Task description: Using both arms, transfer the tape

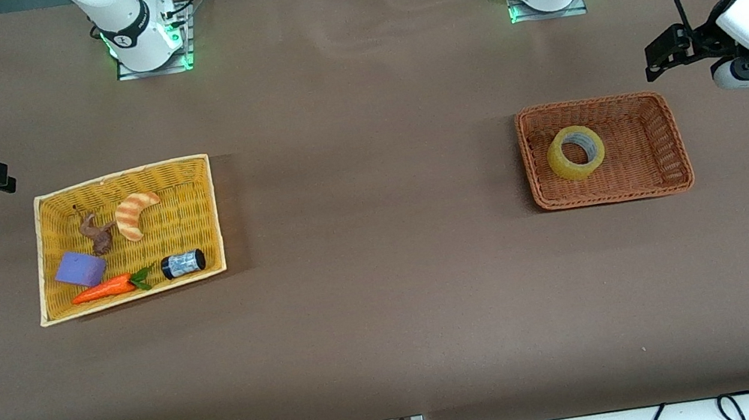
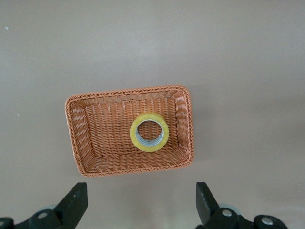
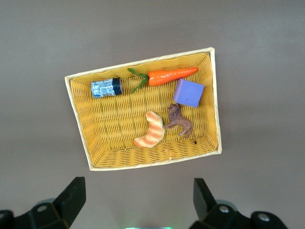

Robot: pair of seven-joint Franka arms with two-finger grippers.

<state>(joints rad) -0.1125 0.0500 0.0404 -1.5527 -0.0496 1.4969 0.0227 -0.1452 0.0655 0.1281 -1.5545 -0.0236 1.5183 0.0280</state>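
The tape (image 1: 576,153), a yellowish roll with a grey core, lies flat inside a brown wicker basket (image 1: 674,137) toward the left arm's end of the table. In the left wrist view the tape (image 2: 149,131) sits in that basket (image 2: 105,138). My left gripper (image 1: 654,63) hangs in the air over bare table beside the basket, at the table's end; it is open and empty (image 2: 141,193). My right gripper (image 1: 4,179) hangs over the table's other end, beside a yellow basket, open and empty (image 3: 138,187).
The yellow basket (image 1: 191,203) toward the right arm's end holds an orange-striped crescent toy (image 1: 135,214), a brown figure (image 1: 95,234), a purple block (image 1: 80,269), a toy carrot (image 1: 106,287) and a small black-capped cylinder (image 1: 183,263). A wide stretch of brown table lies between the baskets.
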